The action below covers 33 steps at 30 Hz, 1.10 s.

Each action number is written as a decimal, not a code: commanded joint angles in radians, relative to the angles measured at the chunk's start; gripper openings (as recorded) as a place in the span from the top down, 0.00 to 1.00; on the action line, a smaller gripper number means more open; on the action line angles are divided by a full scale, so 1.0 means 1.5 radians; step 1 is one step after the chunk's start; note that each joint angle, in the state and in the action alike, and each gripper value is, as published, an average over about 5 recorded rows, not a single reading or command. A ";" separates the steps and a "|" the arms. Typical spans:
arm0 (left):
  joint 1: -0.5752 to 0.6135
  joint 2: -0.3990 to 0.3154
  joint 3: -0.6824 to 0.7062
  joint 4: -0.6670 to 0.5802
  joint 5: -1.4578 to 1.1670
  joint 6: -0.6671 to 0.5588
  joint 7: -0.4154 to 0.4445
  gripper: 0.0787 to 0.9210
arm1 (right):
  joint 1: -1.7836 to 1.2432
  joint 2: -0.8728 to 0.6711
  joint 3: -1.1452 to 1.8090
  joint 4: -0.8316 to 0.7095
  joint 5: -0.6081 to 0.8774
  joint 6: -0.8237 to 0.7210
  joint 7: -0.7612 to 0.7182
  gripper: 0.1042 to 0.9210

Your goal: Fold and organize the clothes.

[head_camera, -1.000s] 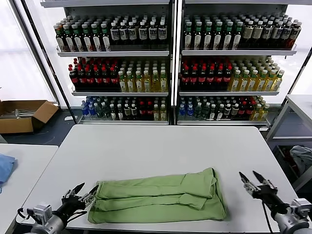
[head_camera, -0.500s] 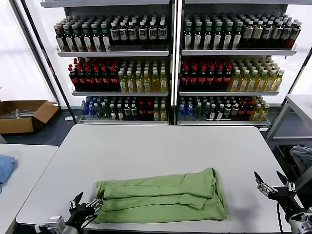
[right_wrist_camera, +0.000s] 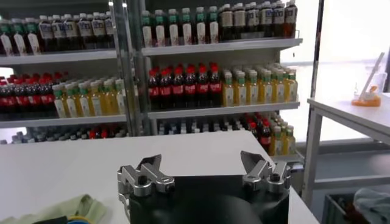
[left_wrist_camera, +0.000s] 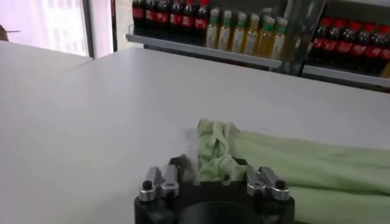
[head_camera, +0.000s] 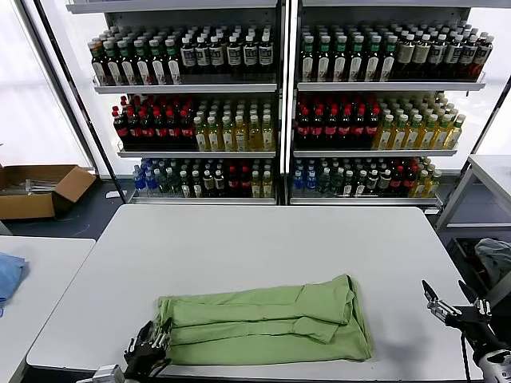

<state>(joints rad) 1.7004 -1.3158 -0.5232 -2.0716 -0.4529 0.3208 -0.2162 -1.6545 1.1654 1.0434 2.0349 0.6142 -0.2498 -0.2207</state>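
The left hand [head_camera: 148, 349] sits at the near edge of the white tabletop [head_camera: 239, 239], its fingers apart around the bunched end of the folded green shirt [head_camera: 263, 323], touching the cloth. The right hand [head_camera: 457, 307] hovers well off the shirt's other end, fingers spread wide, holding nothing.

Left tool [head_camera: 148, 348] has slid to the shirt [head_camera: 263, 323] corner; right tool [head_camera: 453, 306] has pulled back outward
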 commanded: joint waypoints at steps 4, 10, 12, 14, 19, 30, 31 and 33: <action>-0.001 -0.013 0.021 0.031 0.041 -0.053 0.015 0.71 | 0.008 -0.007 0.001 0.004 0.030 -0.007 0.001 0.12; -0.018 0.027 -0.032 0.027 0.037 -0.070 0.058 0.91 | 0.017 -0.017 -0.001 -0.001 0.039 -0.009 0.003 0.12; -0.026 0.041 -0.074 0.025 0.027 -0.067 0.078 0.96 | 0.021 -0.018 -0.002 0.001 0.043 -0.012 0.006 0.12; -0.035 0.064 -0.135 0.032 0.009 -0.061 0.100 0.97 | 0.023 -0.019 -0.002 0.005 0.048 -0.015 0.007 0.12; -0.051 0.180 -0.307 0.102 -0.023 -0.057 0.171 0.97 | 0.023 -0.025 -0.001 0.012 0.055 -0.016 0.010 0.12; -0.061 0.373 -0.463 0.234 -0.097 -0.047 0.208 0.97 | 0.022 -0.028 -0.002 0.031 0.061 -0.017 0.015 0.12; -0.060 0.375 -0.461 0.217 -0.103 -0.042 0.207 0.97 | 0.022 -0.028 -0.002 0.033 0.061 -0.017 0.016 0.12; -0.059 0.368 -0.448 0.175 -0.113 -0.031 0.203 0.97 | 0.022 -0.027 -0.002 0.036 0.061 -0.017 0.016 0.12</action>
<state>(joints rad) 1.6251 -0.9634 -1.0050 -1.8362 -0.5367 0.2466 0.0297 -1.6236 1.1253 1.0413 2.0810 0.7005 -0.2744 -0.1982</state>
